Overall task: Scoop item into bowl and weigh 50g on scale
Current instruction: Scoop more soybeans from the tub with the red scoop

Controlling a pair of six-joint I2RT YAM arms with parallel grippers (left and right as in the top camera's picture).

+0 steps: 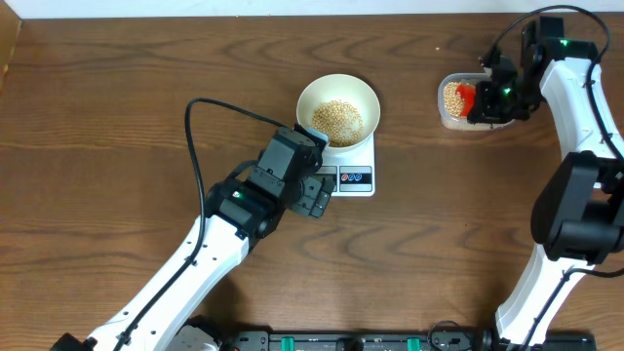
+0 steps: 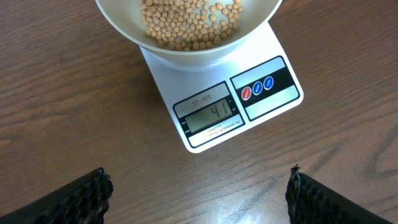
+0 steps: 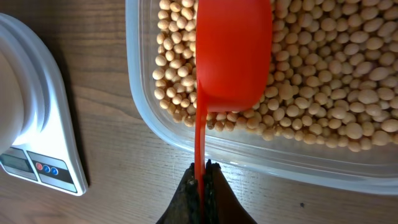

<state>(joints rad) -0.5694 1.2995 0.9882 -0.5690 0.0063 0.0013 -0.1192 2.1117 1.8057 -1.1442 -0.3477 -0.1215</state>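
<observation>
The white bowl (image 1: 337, 109) stands on the white scale (image 1: 355, 178) and holds a pile of tan beans (image 1: 337, 119). In the left wrist view the bowl (image 2: 186, 31) is at the top and the scale's display (image 2: 210, 116) reads 41. My left gripper (image 2: 199, 186) is open and empty just in front of the scale (image 1: 314, 192). My right gripper (image 3: 200, 171) is shut on the handle of a red scoop (image 3: 233, 53), whose cup sits over the beans (image 3: 323, 74) in the clear tub (image 1: 458, 102). The scoop (image 1: 465, 97) also shows in the overhead view.
The clear tub's near wall (image 3: 249, 155) lies between my right gripper and the beans. The scale's edge (image 3: 37, 124) shows at the left of the right wrist view. The right arm (image 1: 575, 166) stands along the table's right side. A black cable (image 1: 195, 136) loops over the left arm.
</observation>
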